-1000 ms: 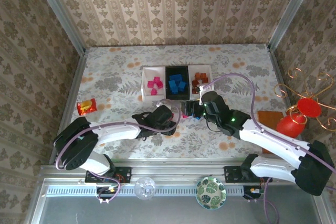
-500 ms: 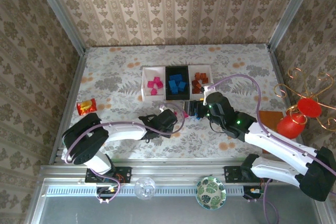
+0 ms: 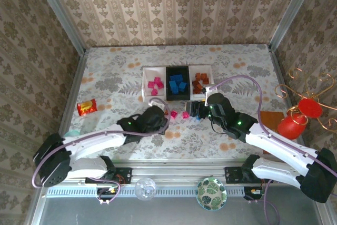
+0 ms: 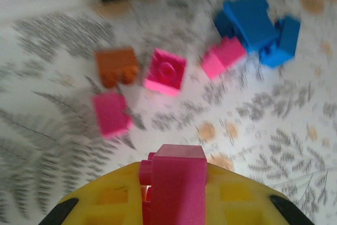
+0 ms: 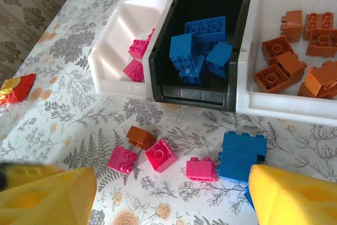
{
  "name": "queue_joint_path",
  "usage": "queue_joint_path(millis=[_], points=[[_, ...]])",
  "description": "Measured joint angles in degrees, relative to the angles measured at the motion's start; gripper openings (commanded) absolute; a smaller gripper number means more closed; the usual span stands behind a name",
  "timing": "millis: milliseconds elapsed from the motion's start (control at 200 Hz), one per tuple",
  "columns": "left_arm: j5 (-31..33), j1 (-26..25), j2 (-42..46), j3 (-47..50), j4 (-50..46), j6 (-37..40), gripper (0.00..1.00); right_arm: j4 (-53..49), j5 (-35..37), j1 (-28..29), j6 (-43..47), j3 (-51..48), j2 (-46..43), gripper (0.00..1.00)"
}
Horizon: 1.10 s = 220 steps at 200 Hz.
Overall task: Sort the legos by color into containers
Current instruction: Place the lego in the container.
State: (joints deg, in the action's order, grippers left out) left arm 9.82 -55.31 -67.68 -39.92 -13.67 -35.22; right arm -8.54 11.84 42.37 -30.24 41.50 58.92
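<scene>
Our left claw is clamped on a magenta brick, which stands upright between its yellow fingers over the middle of the table. Our right claw is spread wide with nothing in it, hovering just beside the loose legos there. These are three magenta pieces, one brown piece and a blue cluster of at least two.

The table wears a white cloth printed with grey ferns and orange blossoms. Beige damask wallpaper lines the walls behind metal rails. A shiny red packet lies near the left edge.

A second ago we had the left claw partly open over the bricks. It has since closed, and its elbow has swung toward the near left corner. The right arm has barely moved.

Three trays stand joined in a row toward the far edge. The left white tray holds at least three magenta bricks, the black tray about five blue, and the right white tray at least six brown.
</scene>
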Motion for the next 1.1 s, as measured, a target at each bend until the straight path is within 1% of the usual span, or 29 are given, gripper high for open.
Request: queue_joint_path(millis=[105,170,230,295,455,525,590,680,805,890,985,1100], points=[[-0.9,8.6,0.1,-4.3,-1.1,2.7,0.09,0.1,0.0,0.0,0.0,-0.3,0.5,0.78],[-1.9,13.8,-2.6,-8.0,-0.4,4.4,0.09,0.1,0.0,0.0,-0.2,-0.7,1.1,0.78],[-2.7,17.6,-6.4,-11.2,0.6,5.8,0.09,0.0,0.0,0.0,-0.3,-1.0,1.7,0.78],[-3.6,20.3,-11.4,-14.8,1.3,7.2,0.09,0.0,-0.1,0.0,-0.5,-1.4,2.3,0.78],[-5.4,24.1,-24.8,-25.3,1.6,10.0,0.11,0.0,-0.9,0.0,-1.2,-2.1,3.3,0.78],[-6.0,25.5,-29.6,-29.1,1.5,10.6,0.16,0.0,-1.6,0.0,-1.6,-3.0,3.5,0.78],[-6.4,26.6,-33.3,-32.0,1.3,11.1,0.25,0.0,-2.3,0.0,-1.7,-3.7,3.8,0.78],[-6.9,27.4,-36.1,-34.6,0.7,11.5,0.38,0.0,-3.5,0.0,-1.9,-4.2,4.6,0.79],[-7.5,27.5,-36.0,-35.9,0.2,12.1,0.56,0.2,-4.8,0.3,-2.0,-4.2,6.4,0.79],[-8.3,27.3,-33.7,-35.4,0.2,12.0,0.66,0.6,-5.3,0.7,-2.1,-4.2,7.8,0.79],[-9.5,27.2,-27.5,-32.4,1.2,11.3,0.73,1.1,-5.9,1.2,-2.2,-4.2,9.7,0.78],[-10.8,26.2,-15.9,-26.2,3.6,10.2,0.8,1.2,-6.3,2.0,-2.6,-4.2,12.2,0.76]])
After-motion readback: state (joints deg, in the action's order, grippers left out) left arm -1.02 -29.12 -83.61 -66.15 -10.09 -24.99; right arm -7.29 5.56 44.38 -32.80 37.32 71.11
